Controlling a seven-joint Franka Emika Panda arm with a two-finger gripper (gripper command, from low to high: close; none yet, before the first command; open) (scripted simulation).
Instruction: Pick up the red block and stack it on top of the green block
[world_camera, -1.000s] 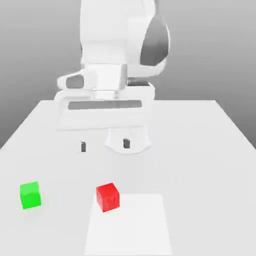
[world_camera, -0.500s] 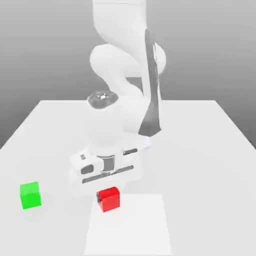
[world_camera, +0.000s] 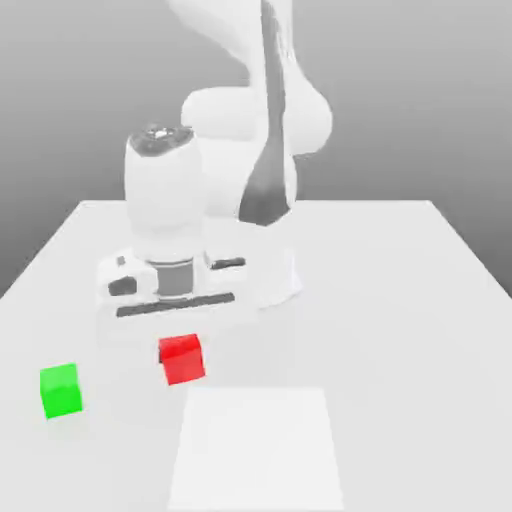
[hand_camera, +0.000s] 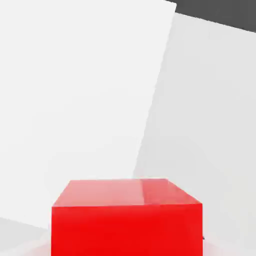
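Observation:
The red block (world_camera: 181, 360) hangs just under my hand, lifted a little off the white table (world_camera: 400, 300), and my gripper (world_camera: 180, 343) is shut on it. The same red block (hand_camera: 127, 217) looms close in the hand view, with table surface behind it. Toward the exterior view's left, the green block (world_camera: 60, 390) rests on the table by itself, a short way from the red one and lower in the picture.
A brighter white square patch (world_camera: 258, 445) lies on the table near its front edge, to the right of the blocks. The arm's base (world_camera: 262, 275) stands behind my hand. The table's left edge runs well away from the green block.
The hand came down over the red block and its fingers closed on it. Since then the block has risen and moved toward the exterior view's left, nearer the green block.

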